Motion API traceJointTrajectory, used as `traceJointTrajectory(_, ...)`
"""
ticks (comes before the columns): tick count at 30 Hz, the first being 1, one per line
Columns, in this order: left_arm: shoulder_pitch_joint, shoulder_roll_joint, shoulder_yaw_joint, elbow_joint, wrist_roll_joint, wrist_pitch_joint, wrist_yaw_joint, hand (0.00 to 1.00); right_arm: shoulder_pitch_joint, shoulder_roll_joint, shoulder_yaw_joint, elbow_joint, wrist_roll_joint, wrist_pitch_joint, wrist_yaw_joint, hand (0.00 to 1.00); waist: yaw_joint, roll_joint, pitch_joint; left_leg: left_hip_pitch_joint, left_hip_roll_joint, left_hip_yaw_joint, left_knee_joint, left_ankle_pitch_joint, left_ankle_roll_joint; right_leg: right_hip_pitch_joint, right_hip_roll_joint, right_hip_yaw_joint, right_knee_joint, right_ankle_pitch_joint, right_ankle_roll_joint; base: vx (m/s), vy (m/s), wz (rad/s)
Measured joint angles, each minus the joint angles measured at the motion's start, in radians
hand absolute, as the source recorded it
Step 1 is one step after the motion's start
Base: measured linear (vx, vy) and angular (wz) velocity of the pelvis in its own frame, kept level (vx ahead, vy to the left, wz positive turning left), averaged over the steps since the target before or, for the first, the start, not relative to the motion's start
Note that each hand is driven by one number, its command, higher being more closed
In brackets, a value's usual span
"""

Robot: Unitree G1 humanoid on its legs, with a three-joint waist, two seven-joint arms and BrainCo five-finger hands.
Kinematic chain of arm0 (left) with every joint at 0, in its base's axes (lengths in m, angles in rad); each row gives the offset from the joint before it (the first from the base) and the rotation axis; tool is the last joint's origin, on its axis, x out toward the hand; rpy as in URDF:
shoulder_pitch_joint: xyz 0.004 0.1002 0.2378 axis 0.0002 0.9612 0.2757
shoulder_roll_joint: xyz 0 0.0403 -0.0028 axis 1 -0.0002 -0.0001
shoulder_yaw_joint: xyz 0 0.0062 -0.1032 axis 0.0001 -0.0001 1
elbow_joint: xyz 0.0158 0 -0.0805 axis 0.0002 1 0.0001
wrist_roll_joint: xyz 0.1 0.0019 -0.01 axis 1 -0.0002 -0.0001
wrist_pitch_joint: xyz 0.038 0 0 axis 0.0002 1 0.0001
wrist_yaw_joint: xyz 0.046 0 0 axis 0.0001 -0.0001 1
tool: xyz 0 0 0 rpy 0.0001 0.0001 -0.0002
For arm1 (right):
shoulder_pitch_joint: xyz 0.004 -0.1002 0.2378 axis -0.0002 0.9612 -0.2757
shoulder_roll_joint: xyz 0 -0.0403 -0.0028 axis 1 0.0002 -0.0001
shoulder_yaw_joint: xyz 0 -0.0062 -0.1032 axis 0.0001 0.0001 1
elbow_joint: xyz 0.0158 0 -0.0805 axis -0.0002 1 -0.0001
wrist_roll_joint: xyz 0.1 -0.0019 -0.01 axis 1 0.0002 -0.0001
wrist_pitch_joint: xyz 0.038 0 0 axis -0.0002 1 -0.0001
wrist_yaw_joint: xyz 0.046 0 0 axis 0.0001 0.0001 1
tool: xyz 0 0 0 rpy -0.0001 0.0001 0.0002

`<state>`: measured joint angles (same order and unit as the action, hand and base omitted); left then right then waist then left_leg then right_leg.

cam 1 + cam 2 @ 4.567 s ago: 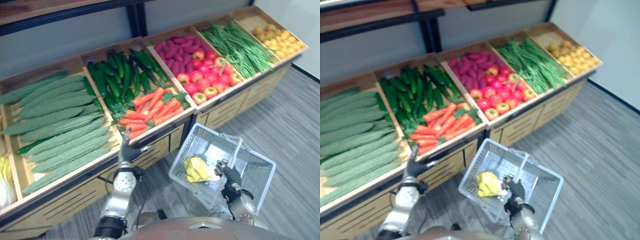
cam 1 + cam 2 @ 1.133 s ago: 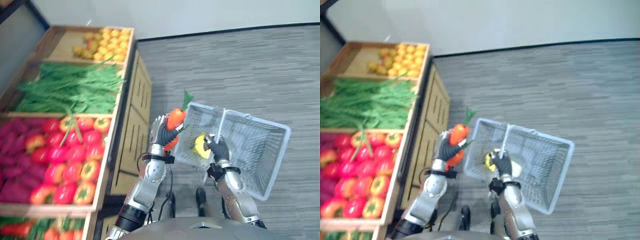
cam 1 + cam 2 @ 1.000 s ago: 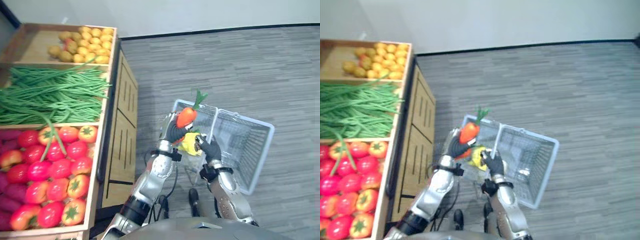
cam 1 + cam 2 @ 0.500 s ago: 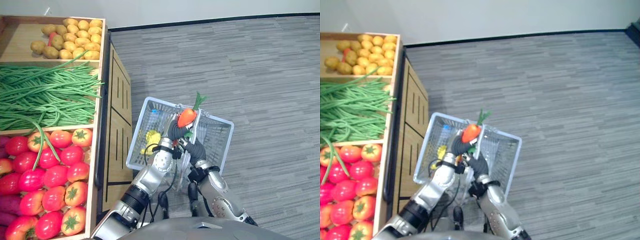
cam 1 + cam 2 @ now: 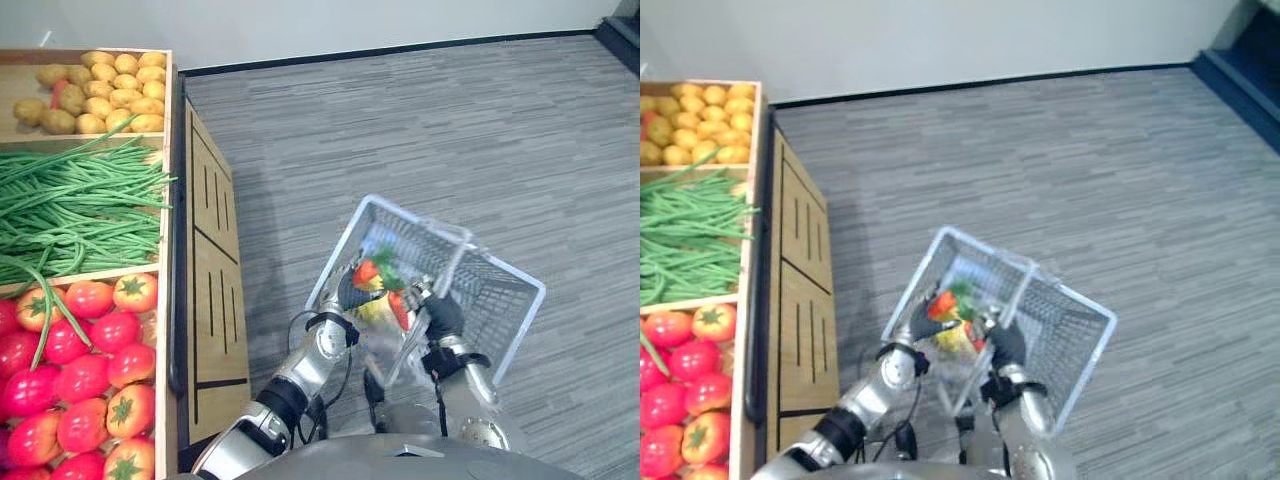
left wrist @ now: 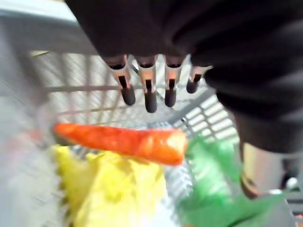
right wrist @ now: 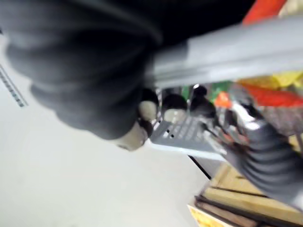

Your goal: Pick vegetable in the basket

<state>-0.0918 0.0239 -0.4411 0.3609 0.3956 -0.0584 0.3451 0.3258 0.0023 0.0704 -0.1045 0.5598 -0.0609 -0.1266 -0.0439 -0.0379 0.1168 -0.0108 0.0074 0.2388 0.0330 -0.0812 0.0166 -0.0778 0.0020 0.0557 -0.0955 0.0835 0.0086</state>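
- Carrot is inside the basket, at the end nearest the stand. It's right over a yellow vegetable, with its green top sprawled towards the basket wall.
- The left hand hovers just above it. Its fingers are straight and clear of the carrot, so there's nothing in its grasp. Looks to me like the drop-off is as good as done.
- The right hand is clenched round the handle. That's why the basket hangs tilted above the floor instead of standing on it: one hand carries, the other loads.
- There's also a second orange-red piece in the basket, next to the handle. Probably another carrot, can't say for sure.
- So the basket holds the carrot, the yellow vegetable and that orange-red piece, all bunched at the stand-side end.
- The stand is just beside the basket. Potatoes are in the far compartment, green beans in the next, and tomatoes in the nearest.
- My guess for the next bit: the left hand has to lift out without snagging the rim or the handle.
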Motion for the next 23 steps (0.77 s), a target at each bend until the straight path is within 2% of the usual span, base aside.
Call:
traceJointTrajectory(2, 0.061, 0.0, 0.059, -0.106, -0.043, -0.02, -0.015, 0.0, -0.005, 0.016, -0.093, 0.062, -0.054, 0.0, -0.028, 1.0, 0.001, 0.013, -0.008, 0.001, 0.0, 0.0, 0.0, 0.0, -0.001, 0.001, 0.0, -0.003, 0.0, -0.001, 0.001, 0.04, 0.013, 0.02)
traceJointTrajectory(3, 0.105, 0.0, 0.122, -0.158, -0.08, -0.029, -0.02, 0.0, -0.007, 0.029, -0.167, 0.091, -0.089, 0.0, -0.054, 1.0, 0.0, 0.027, -0.016, 0.003, 0.0, -0.001, 0.0, -0.002, -0.002, 0.003, 0.0, -0.004, 0.0, 0.0, 0.0, 0.05, 0.016, 0.0)
traceJointTrajectory(5, 0.141, 0.004, 0.178, -0.196, -0.106, -0.033, -0.024, 0.0, -0.013, 0.03, -0.221, 0.118, -0.114, 0.0, -0.072, 1.0, 0.0, 0.036, -0.019, 0.013, 0.0, -0.001, -0.002, -0.002, -0.003, 0.012, 0.001, -0.004, 0.0, 0.0, 0.001, 0.04, 0.012, -0.01)
traceJointTrajectory(6, 0.184, 0.005, 0.245, -0.233, -0.15, -0.036, -0.036, 0.0, -0.016, 0.029, -0.283, 0.153, -0.126, 0.001, -0.093, 1.0, 0.004, 0.045, -0.026, 0.032, 0.002, -0.001, -0.013, -0.003, -0.003, 0.025, 0.004, -0.006, -0.001, -0.006, 0.008, 0.0, 0.0, 0.0)
traceJointTrajectory(9, 0.232, 0.011, 0.338, -0.277, -0.184, -0.04, -0.037, 0.0, -0.015, 0.038, -0.387, 0.228, -0.167, 0.004, -0.125, 1.0, 0.008, 0.053, -0.034, 0.036, 0.003, -0.007, -0.02, -0.003, -0.003, 0.03, 0.004, -0.016, -0.006, -0.016, 0.012, 0.01, 0.007, 0.09)
traceJointTrajectory(11, 0.24, 0.022, 0.354, -0.276, -0.193, -0.04, -0.037, 0.0, -0.024, 0.037, -0.433, 0.287, -0.193, 0.011, -0.137, 1.0, 0.009, 0.053, -0.034, 0.045, 0.003, -0.009, -0.025, -0.003, -0.003, 0.039, 0.004, -0.019, -0.006, -0.019, 0.009, -0.01, 0.004, 0.05)
traceJointTrajectory(12, 0.24, 0.026, 0.374, -0.274, -0.237, -0.04, -0.037, 0.0, -0.038, 0.037, -0.489, 0.352, -0.22, 0.025, -0.156, 1.0, 0.007, 0.054, -0.034, 0.059, 0.003, -0.013, -0.03, -0.003, -0.003, 0.051, 0.004, -0.022, -0.006, -0.023, 0.007, 0.0, 0.007, 0.06)
traceJointTrajectory(14, 0.237, 0.02, 0.394, -0.255, -0.269, -0.042, -0.036, 0.0, -0.045, 0.037, -0.523, 0.402, -0.233, 0.033, -0.167, 1.0, 0.006, 0.057, -0.037, 0.065, 0.004, -0.017, -0.032, -0.003, -0.004, 0.059, 0.004, -0.028, -0.006, -0.025, 0.008, 0.0, 0.004, 0.1)
traceJointTrajectory(18, 0.215, 0.024, 0.445, -0.093, -0.297, -0.04, -0.033, 0.0, -0.048, 0.037, -0.573, 0.509, -0.259, 0.05, -0.191, 1.0, -0.006, 0.071, -0.048, 0.066, 0.008, -0.027, -0.033, -0.003, -0.004, 0.063, 0.005, -0.041, -0.006, -0.029, 0.012, 0.0, -0.002, 0.06)
traceJointTrajectory(23, 0.143, 0.032, 0.495, 0.395, -0.298, -0.018, -0.048, 0.0, -0.101, 0.037, -0.608, 0.65, -0.281, 0.076, -0.194, 1.0, -0.014, 0.073, -0.049, 0.093, 0.019, -0.017, -0.033, -0.012, -0.018, 0.087, 0.01, -0.058, -0.006, -0.037, 0.014, 0.0, -0.008, -0.04)
